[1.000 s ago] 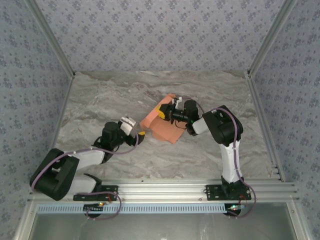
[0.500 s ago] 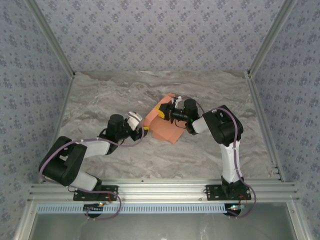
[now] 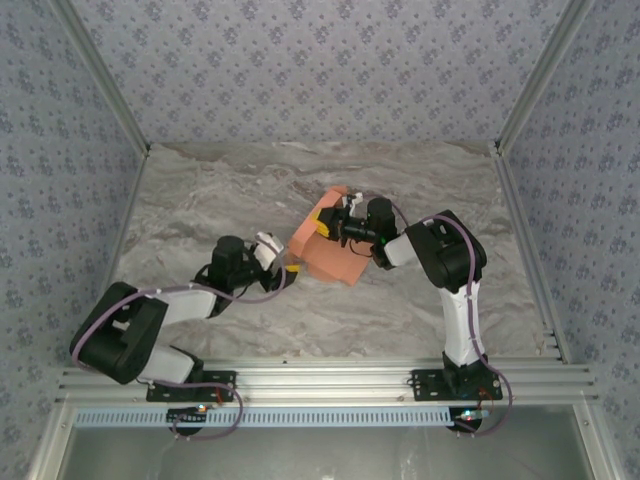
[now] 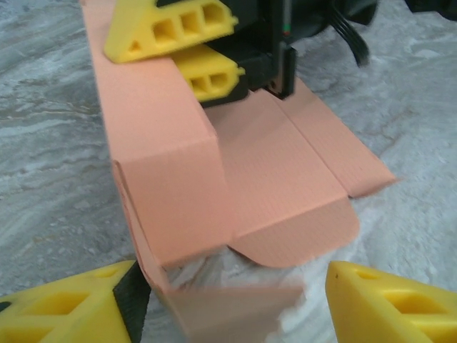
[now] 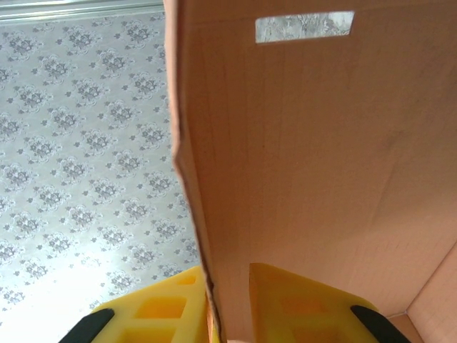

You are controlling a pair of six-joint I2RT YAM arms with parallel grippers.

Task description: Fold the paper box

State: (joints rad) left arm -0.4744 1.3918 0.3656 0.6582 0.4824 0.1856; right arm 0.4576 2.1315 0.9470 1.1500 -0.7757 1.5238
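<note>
Right gripper pinches a wall of the orange-salmon card paper box, apparently anchoring it for the spread-open left gripper nearby.

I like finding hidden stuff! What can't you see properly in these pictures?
1. Left wrist view: the box's nearest flap is blurred, too close to the camera.
2. Right wrist view: the box runs past the edges, hiding its shape.
3. Top view: the right claw covers part of the box.
</note>
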